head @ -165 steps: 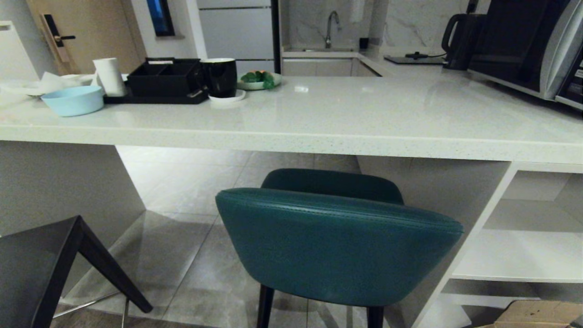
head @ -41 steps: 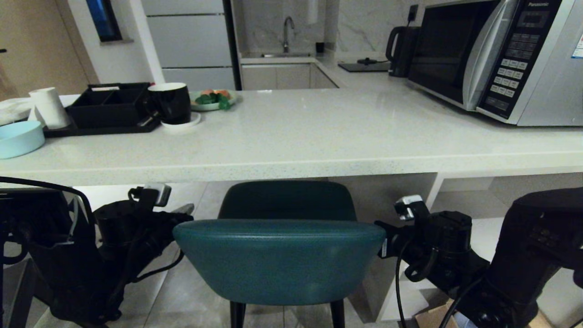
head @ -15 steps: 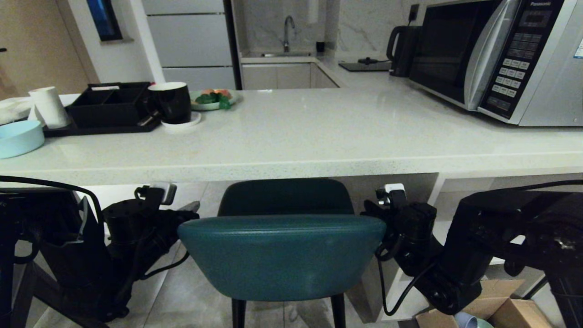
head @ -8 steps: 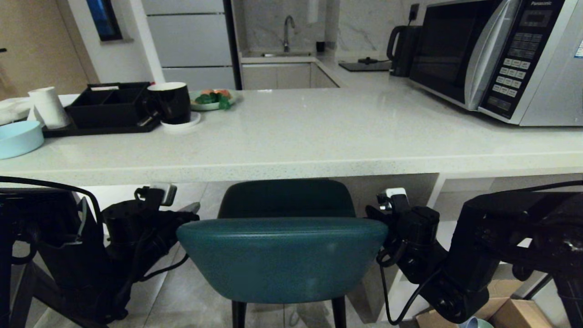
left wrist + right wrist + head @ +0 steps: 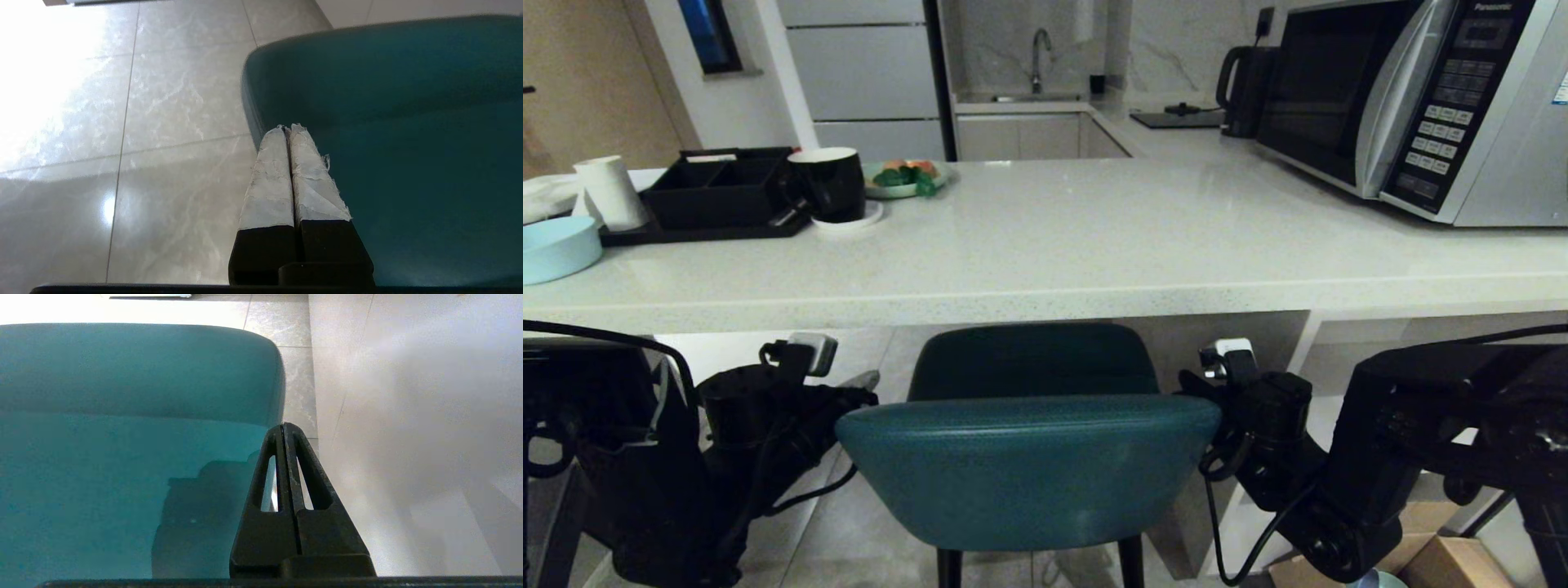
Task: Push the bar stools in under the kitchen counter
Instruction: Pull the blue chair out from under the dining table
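**Claws pressed together at both ends of the teal stool's backrest**

Left claw (image 5: 289, 130) has its two taped fingers pressed together with nothing between them, their tips at the left end of the teal stool (image 5: 1029, 465) backrest. Right claw (image 5: 284, 426) is likewise pressed together and holds nothing, its black fingertips at the backrest's right end. In the head view the two black arms flank the stool, the left claw (image 5: 854, 392) at one end of the curved back and the right claw (image 5: 1188, 388) at the other.

The teal stool stands facing the worktop (image 5: 1094, 245), its seat partly under the thick off-white edge and its backrest still out in front of it. On the worktop stand a microwave (image 5: 1413, 106) at the right, and a black mug (image 5: 829, 184), a black tray (image 5: 715, 192), a white cup (image 5: 609, 192) and a pale blue bowl (image 5: 556, 249) at the left. Pale floor tiles (image 5: 163, 122) show below.
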Robot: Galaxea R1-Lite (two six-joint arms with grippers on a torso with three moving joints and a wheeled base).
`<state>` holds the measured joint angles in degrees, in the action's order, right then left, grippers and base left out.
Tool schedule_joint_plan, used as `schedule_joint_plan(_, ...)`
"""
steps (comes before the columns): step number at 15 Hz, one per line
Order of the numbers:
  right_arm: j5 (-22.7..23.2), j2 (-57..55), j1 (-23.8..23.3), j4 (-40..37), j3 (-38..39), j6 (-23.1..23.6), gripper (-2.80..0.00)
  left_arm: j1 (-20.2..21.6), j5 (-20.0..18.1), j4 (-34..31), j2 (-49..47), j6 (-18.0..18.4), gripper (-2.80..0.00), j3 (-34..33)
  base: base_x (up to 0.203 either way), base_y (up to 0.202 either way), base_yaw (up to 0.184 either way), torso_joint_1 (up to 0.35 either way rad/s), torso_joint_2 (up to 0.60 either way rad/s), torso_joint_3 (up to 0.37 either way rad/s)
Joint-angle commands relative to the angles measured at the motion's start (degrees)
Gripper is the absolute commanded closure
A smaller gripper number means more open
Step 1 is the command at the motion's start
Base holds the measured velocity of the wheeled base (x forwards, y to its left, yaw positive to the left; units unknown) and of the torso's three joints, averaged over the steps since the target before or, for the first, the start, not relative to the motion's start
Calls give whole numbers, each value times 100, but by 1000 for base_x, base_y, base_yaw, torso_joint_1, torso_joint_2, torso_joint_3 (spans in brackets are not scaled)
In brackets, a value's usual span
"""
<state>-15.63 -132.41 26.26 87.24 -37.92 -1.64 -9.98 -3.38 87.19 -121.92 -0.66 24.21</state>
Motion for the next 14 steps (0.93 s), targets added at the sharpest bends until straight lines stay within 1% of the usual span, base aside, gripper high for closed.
schedule_joint_plan(1,-10,-13,9,43,-14,6,0,-49,-5,48,124,-4,0,-92,0,0,0,0,0,0)
schedule_joint_plan(5,-10,-123,20,43,-18,-3,0,-101,30,48,256,-21,0,-367,0,0,0,0,0,0)
schedule_joint_plan(9,-21,166,188,43,281,-2,0,-92,150,48,113,-31,0,-84,0,0,0,0,0,0)
schedule_joint_plan(14,-28,216,204,43,277,6,0,-101,171,48,63,-31,0,-13,0,0,0,0,0,0)
